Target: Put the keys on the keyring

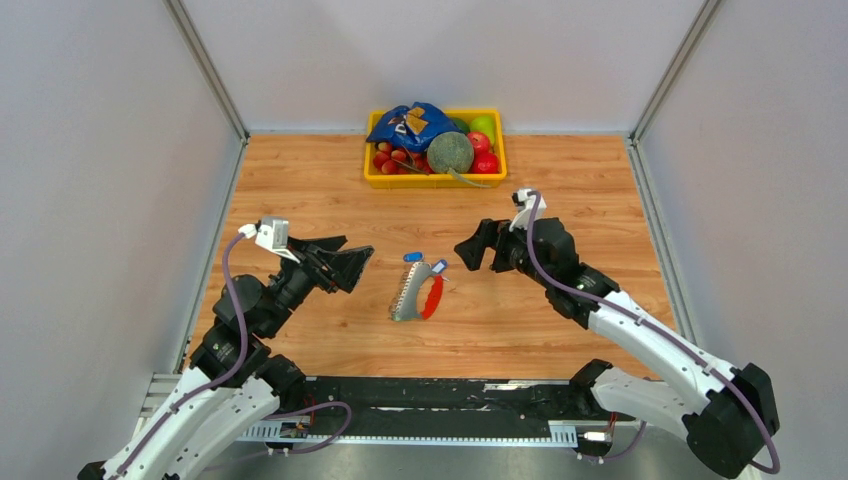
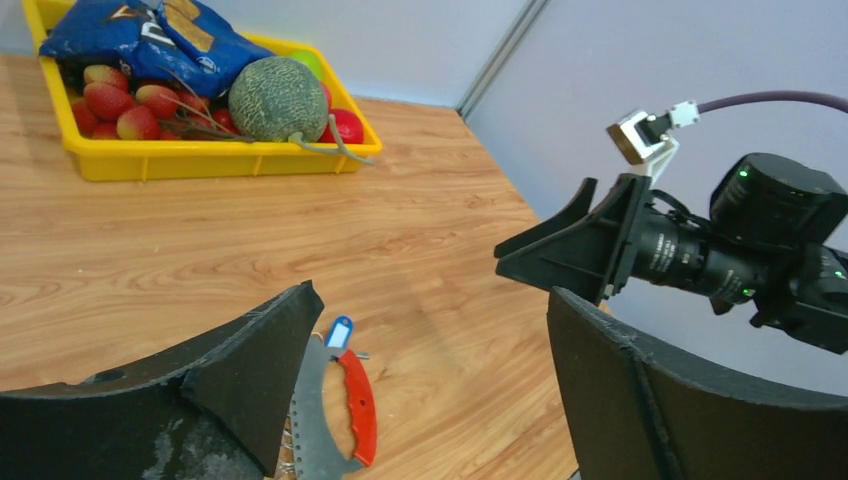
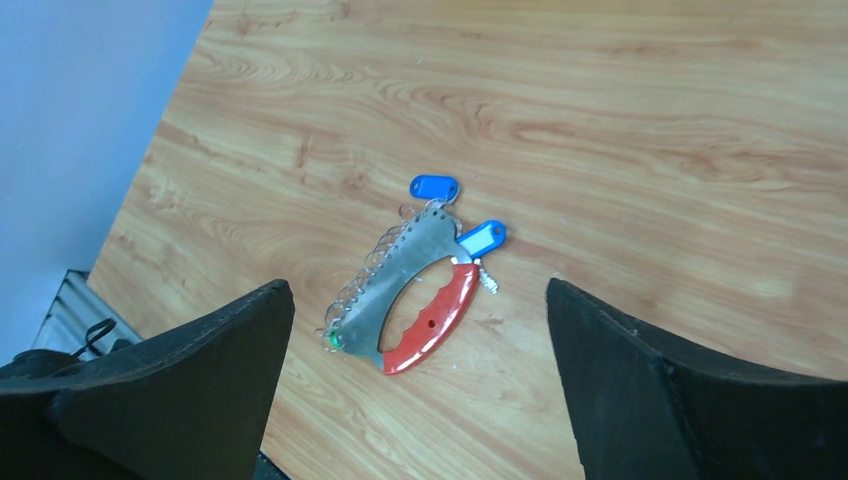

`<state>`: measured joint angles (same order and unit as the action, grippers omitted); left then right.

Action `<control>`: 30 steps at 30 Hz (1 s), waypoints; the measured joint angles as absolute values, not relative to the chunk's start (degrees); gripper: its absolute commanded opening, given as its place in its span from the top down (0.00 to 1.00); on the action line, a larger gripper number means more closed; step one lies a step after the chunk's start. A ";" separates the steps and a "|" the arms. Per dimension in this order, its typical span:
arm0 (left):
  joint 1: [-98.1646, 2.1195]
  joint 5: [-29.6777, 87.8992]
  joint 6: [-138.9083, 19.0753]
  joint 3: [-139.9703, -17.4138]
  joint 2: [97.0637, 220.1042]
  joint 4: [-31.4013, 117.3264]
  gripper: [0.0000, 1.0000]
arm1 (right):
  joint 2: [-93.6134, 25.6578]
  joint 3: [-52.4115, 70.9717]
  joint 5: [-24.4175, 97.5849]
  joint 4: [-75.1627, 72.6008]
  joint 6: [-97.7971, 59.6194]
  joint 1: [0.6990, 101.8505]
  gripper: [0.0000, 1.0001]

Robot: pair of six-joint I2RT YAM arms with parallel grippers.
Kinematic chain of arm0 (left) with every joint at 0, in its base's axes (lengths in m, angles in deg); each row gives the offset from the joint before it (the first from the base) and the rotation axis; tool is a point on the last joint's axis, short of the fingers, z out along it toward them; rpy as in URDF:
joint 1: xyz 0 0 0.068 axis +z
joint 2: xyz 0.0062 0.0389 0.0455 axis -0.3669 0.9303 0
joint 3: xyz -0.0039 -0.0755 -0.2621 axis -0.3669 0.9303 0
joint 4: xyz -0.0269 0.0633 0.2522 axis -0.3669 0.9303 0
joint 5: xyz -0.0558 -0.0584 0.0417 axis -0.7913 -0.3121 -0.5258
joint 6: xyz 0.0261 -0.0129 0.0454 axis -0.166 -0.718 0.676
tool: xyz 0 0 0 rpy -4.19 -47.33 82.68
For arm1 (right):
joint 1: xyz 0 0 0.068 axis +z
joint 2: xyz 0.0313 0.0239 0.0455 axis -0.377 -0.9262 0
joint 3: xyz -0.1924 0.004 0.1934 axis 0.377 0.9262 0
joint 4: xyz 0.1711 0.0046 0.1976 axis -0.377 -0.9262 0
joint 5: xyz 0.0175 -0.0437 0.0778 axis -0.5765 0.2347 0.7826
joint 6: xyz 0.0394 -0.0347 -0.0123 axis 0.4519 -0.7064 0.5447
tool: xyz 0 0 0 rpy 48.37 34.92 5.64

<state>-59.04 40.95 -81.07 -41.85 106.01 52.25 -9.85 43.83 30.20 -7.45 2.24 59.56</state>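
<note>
The left gripper (image 1: 355, 250) is spread wide and holds nothing. In its wrist view its two black fingers (image 2: 240, 385) stand far apart, with bare wood and part of the keyring showing between them. It hovers above the surface (image 1: 300, 190) and points toward the right gripper (image 1: 468, 247), which faces it from the opposite side. The right gripper is spread as well, its fingers (image 3: 170, 380) sit at either edge of its wrist view, and nothing is caught between them.

The keyring (image 1: 417, 293) lies flat on the surface between the two grippers, apart from both and a little nearer the arm bases than either set of fingertips. From the right gripper it shows ahead in the gap between the fingers. From the left gripper it lies just ahead, and one finger hides part of it. It is a curved red loop joined to a flat silvery-grey strip with a toothed outer edge, and small wire rings hang along that edge.

The first key (image 3: 434, 187), with a blue head, lies at the strip's tip beside the last rings. The second key (image 3: 481, 237) lies just beside the spot where the red loop meets the strip. I cannot tell whether either key is threaded onto a ring. A speck of green shows at the strip's other end.

Well beyond both grippers, at the far edge of the surface, stands a yellow tray (image 1: 435, 181). It holds a blue bag (image 1: 408, 124), a netted melon (image 1: 452, 152), and red and green fruit.
</note>
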 measured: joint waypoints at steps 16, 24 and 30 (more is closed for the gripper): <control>-59.04 43.77 -71.43 -56.32 112.35 60.81 0.00 | -6.20 34.11 16.82 -14.68 -5.94 59.53 0.00; -59.04 43.98 -68.48 -58.73 112.24 63.07 0.00 | -4.58 31.05 11.42 -15.45 -7.05 60.04 0.00; -59.04 44.25 -67.56 -58.88 111.62 63.35 0.00 | -1.10 29.85 7.42 -15.47 -7.05 60.65 0.00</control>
